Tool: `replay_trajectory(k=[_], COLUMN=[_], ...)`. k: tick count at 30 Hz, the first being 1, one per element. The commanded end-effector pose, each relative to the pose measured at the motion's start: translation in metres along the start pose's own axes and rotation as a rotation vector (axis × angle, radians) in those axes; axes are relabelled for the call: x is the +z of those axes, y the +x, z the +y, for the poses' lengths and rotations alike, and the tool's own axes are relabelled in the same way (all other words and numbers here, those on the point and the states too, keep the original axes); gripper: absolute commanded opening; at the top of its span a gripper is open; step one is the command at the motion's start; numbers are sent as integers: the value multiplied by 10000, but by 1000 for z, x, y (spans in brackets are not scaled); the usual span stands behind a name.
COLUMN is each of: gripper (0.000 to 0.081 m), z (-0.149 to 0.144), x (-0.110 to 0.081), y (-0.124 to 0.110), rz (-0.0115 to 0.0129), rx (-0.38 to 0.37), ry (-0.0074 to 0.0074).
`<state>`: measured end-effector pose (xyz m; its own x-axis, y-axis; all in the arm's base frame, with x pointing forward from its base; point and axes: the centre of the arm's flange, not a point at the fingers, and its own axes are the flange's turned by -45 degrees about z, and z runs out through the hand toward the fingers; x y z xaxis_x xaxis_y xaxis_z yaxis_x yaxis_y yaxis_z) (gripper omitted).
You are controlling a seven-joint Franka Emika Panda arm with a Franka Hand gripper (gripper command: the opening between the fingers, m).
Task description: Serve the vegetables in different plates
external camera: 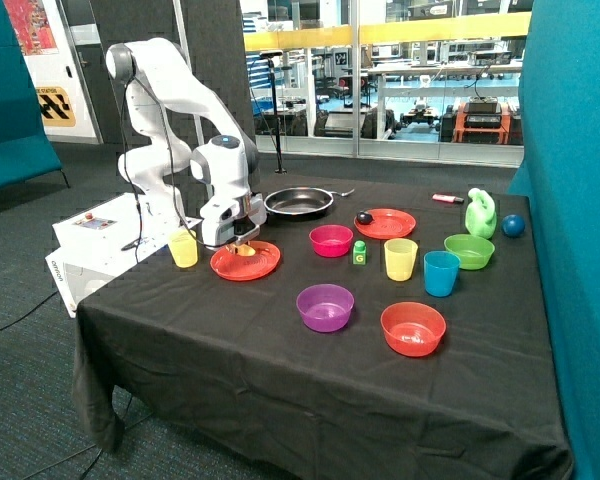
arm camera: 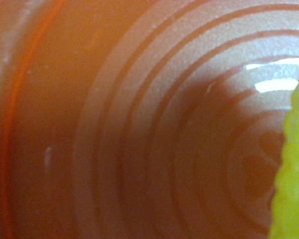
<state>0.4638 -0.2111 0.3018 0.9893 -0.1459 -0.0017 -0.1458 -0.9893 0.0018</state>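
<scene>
An orange-red plate (external camera: 263,264) lies near the table's corner by the robot base. My gripper (external camera: 242,243) is down on this plate, right over the pale yellow vegetable (external camera: 245,251). The wrist view shows the plate's ridged floor (arm camera: 139,124) very close, with the yellow vegetable (arm camera: 291,179) at the picture's edge. The second orange-red plate (external camera: 392,225) lies farther back beside the black pan, and the dark purple vegetable (external camera: 364,217) rests on its rim side nearest the pan.
A yellow cup (external camera: 183,248) stands right beside the gripper. A black frying pan (external camera: 298,202) is behind it. A pink bowl (external camera: 331,240), green G block (external camera: 359,253), purple bowl (external camera: 325,306), orange-red bowl (external camera: 413,328) and more cups fill the table's middle.
</scene>
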Motion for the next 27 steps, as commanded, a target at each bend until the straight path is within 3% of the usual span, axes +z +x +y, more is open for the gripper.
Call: replay_trajectory(k=[1, 4, 9, 13, 17, 27], gripper=[0, 26, 338, 496, 570, 651], z=[2, -2, -9, -13, -14, -7], x=[15, 15, 17, 18, 18, 16], y=[5, 4, 2, 0, 0, 2], rz=[17, 17, 17, 17, 17, 17], rx=[-82, -266, -500, -589, -601, -562], ry=[18, 18, 18, 18, 18, 18])
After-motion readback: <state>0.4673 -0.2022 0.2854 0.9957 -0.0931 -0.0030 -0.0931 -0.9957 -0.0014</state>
